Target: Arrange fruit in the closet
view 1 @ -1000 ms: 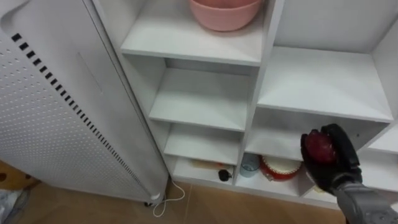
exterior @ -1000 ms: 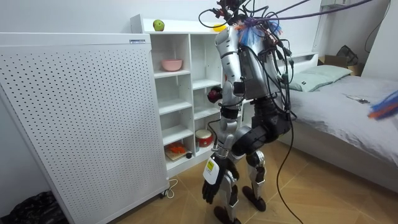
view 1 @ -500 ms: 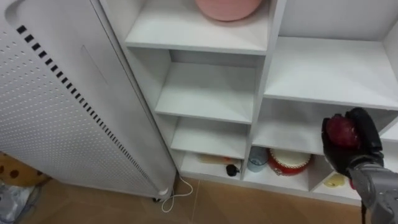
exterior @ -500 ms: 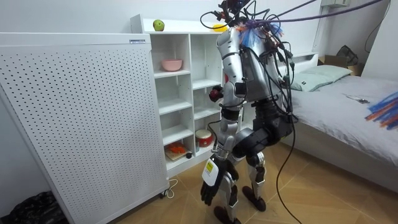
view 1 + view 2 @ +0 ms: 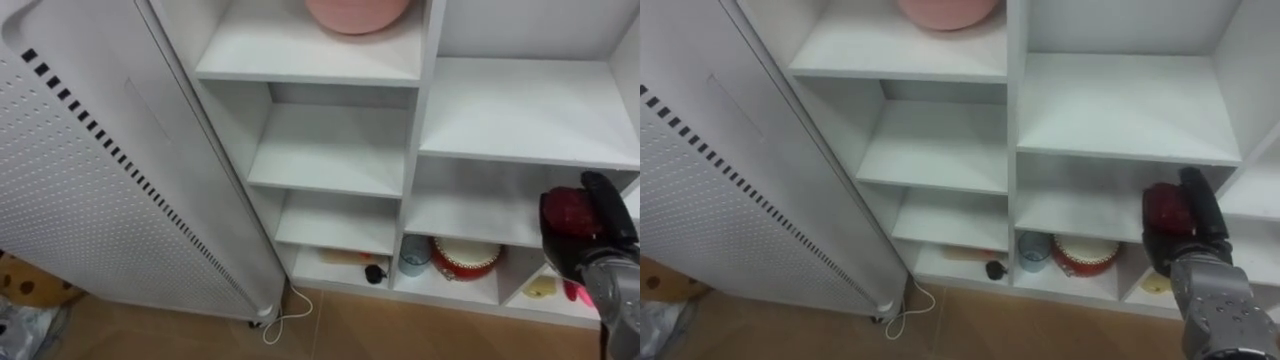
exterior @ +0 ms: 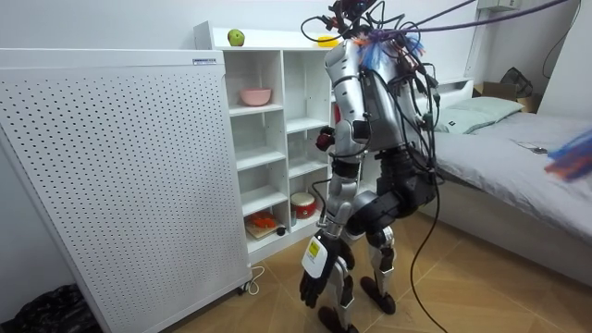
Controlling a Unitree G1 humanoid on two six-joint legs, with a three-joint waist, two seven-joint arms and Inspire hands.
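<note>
One dark red fruit [image 5: 570,212] is in the robot's right hand [image 5: 612,215]. The black fingers are curled round it from behind and below, so the hand is closed on the fruit. The hand holds it in the air in front of the white closet [image 5: 418,150], at the right side, at the height of the lower shelves. The fruit touches no shelf, as far as I can see.

In the closet a pink bowl [image 5: 357,12] stands on the upper shelf of the left column. The two shelves under it carry nothing. In the bottom row there are a small black thing [image 5: 375,273], a pale blue cup [image 5: 412,255] and, just beside the cup, a round red and white container [image 5: 465,258]. One compartment further right lies a small yellow thing [image 5: 542,288]; what it is I cannot tell.

A white perforated panel [image 5: 90,180] stands against the closet's left side, and a thin white cable [image 5: 280,320] lies on the floor at its foot.

In the room view the robot stands with bent knees facing the closet, with a bed [image 6: 518,176] behind it. Its left hand [image 6: 314,277] hangs low beside its legs; how far open it is I cannot tell. A green apple [image 6: 236,37] lies on top of the closet.
</note>
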